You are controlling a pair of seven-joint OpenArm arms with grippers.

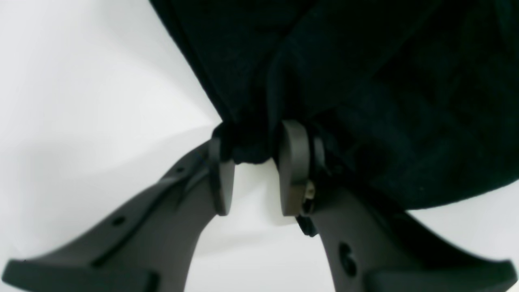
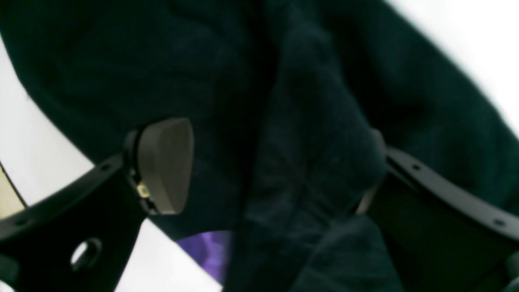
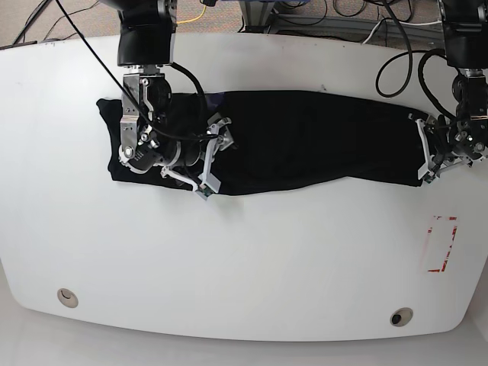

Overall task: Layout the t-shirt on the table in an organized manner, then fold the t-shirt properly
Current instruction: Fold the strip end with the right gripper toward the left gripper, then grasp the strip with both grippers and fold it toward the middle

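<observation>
- We are seeing one black t-shirt lying across one desk.
- We are holding two end effectors open: left end effector straddling its edge, right end effector straddling a raised fold.

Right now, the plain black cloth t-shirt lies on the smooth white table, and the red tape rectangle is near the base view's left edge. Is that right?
Not quite: the red tape rectangle is near the right edge, as the base view shows. The plain black cloth t-shirt does lie on the smooth white table.
</observation>
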